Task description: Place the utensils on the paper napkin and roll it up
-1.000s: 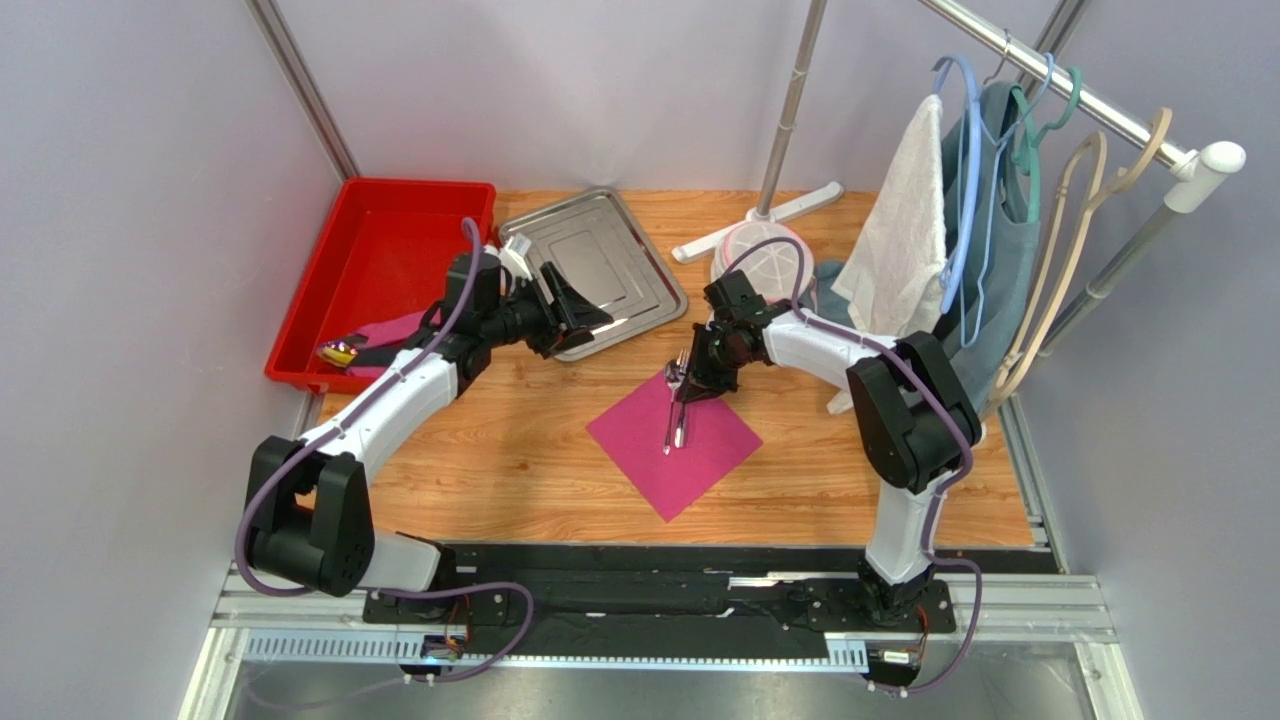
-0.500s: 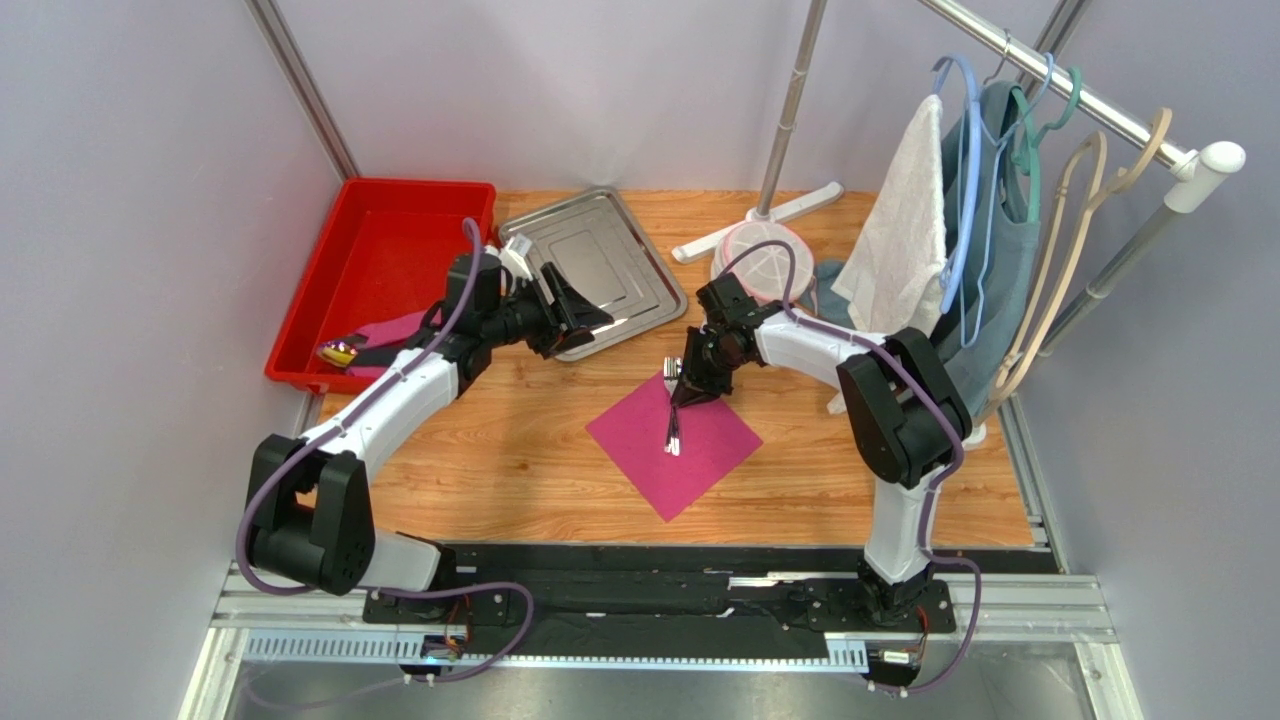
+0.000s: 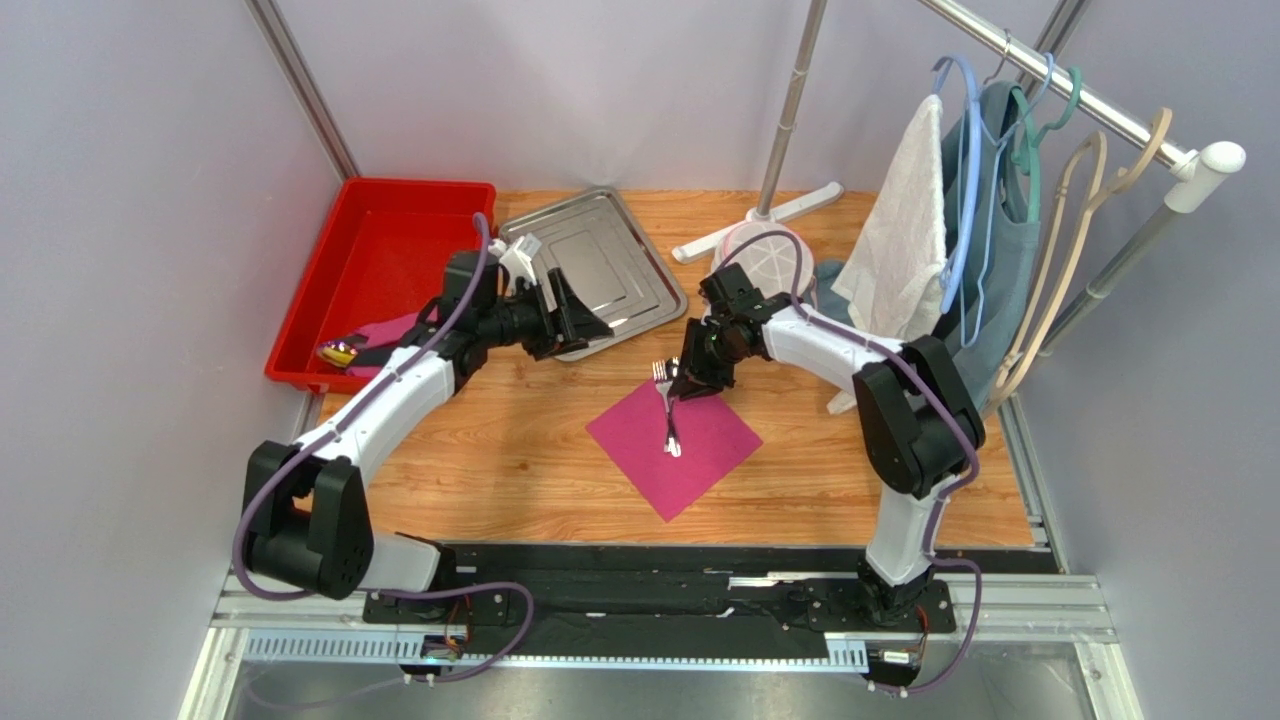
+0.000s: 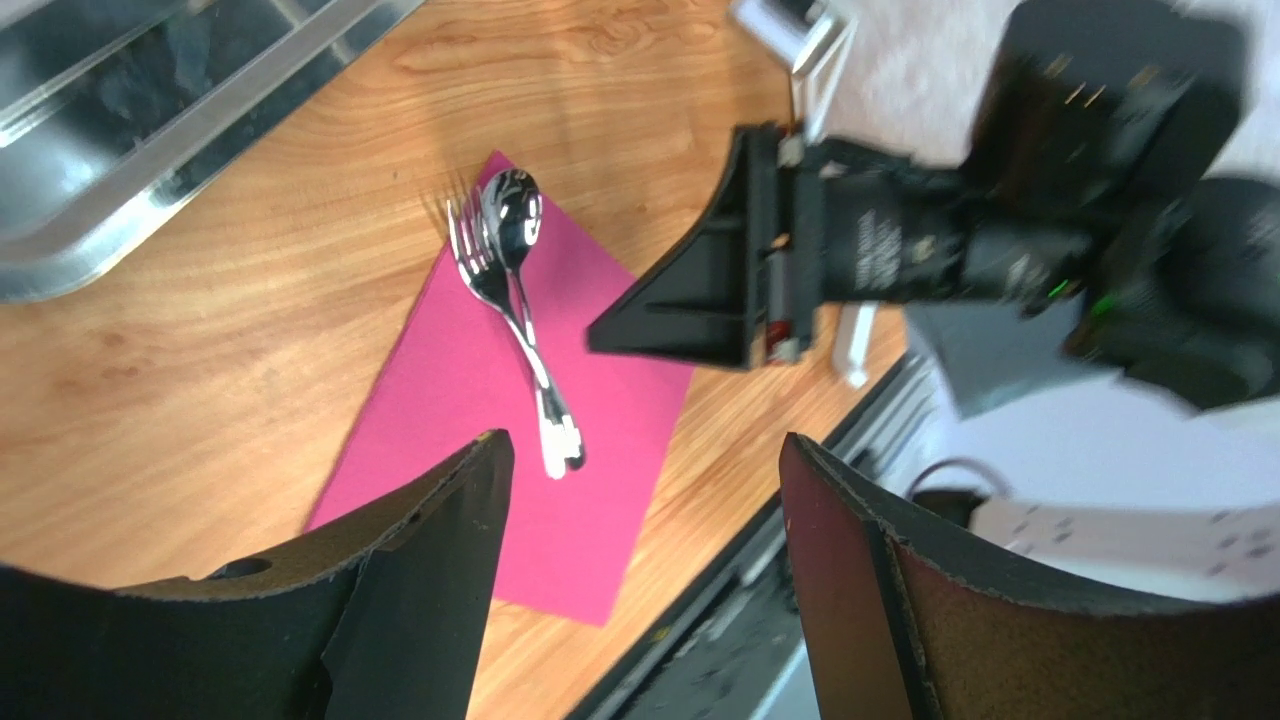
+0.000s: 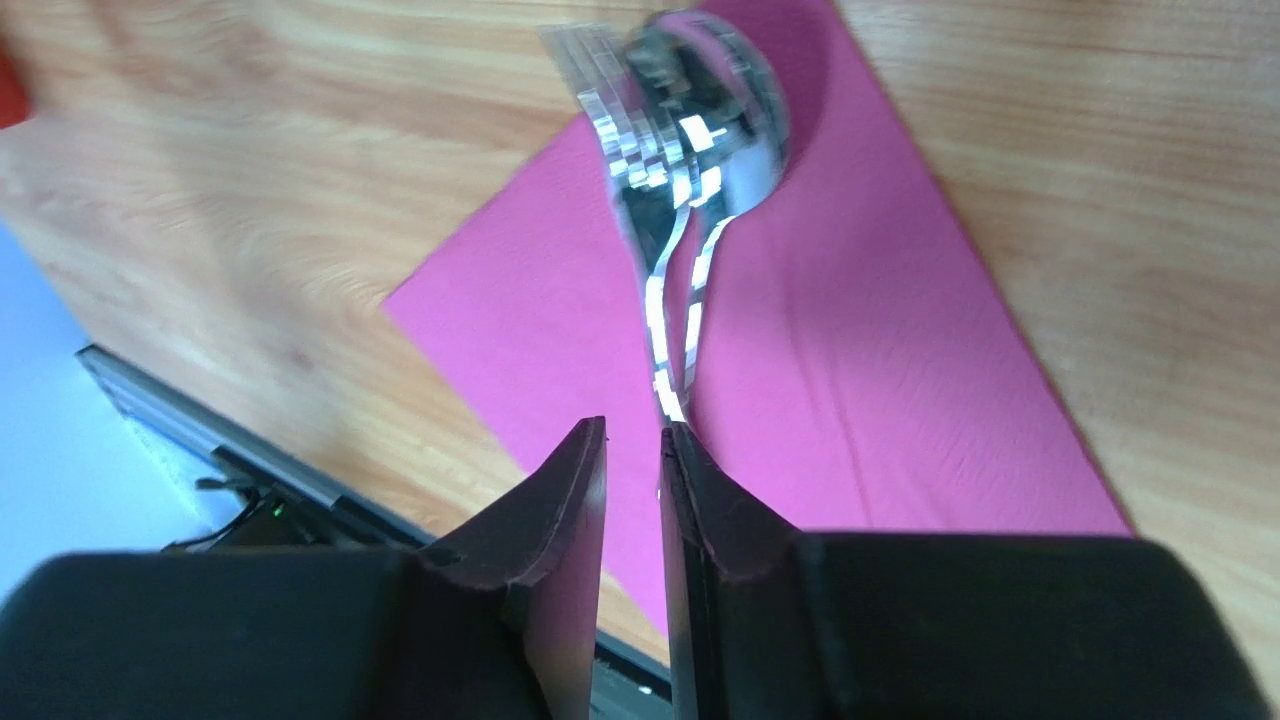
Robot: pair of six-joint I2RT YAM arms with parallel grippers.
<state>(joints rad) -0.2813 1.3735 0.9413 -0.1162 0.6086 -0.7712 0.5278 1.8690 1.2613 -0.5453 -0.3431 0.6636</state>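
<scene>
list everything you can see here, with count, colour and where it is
utensils: 2, silver fork and spoon, lying together on the paper napkin
paper napkin: 1, magenta, table centre
steel tray: 1, silver, back of table, left of centre
red tray: 1, red, back left corner
small item: 1, yellow and black, in the red tray; too small to identify
round white thing: 1, white, back centre
clothes rack: 1, silver and white, right side
towel: 1, white, hanging on the rack
garment: 1, blue-grey, behind the towel
left gripper: black fingers open, near the steel tray's edge
right gripper: black fingers slightly apart, above the napkin, holding nothing
</scene>
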